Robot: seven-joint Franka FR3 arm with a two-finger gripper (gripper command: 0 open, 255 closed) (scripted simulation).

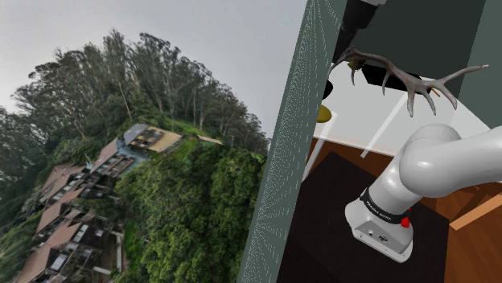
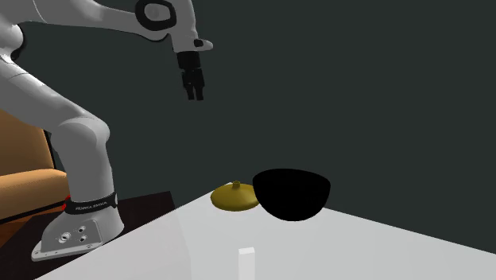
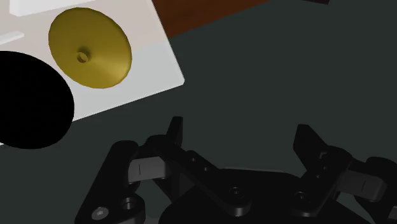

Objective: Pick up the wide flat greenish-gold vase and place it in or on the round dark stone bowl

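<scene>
Hovering high above white table [image 2: 334, 246]: gripper [image 2: 195, 86], empty, well apart from vase. Fingers [image 3: 175, 133] spread wide, nothing between them. Greenish-gold vase [image 2: 234, 199] sits upright on table, wide flat body, small neck on top. Position: just beside round black bowl [image 2: 291, 193], at second exterior view's left of it.

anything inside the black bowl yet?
Nothing visible in the black bowl: from the wrist view its inside reads uniform black, and in the second exterior view its wall hides the interior. The gold vase sits beside it on the white table.
</scene>
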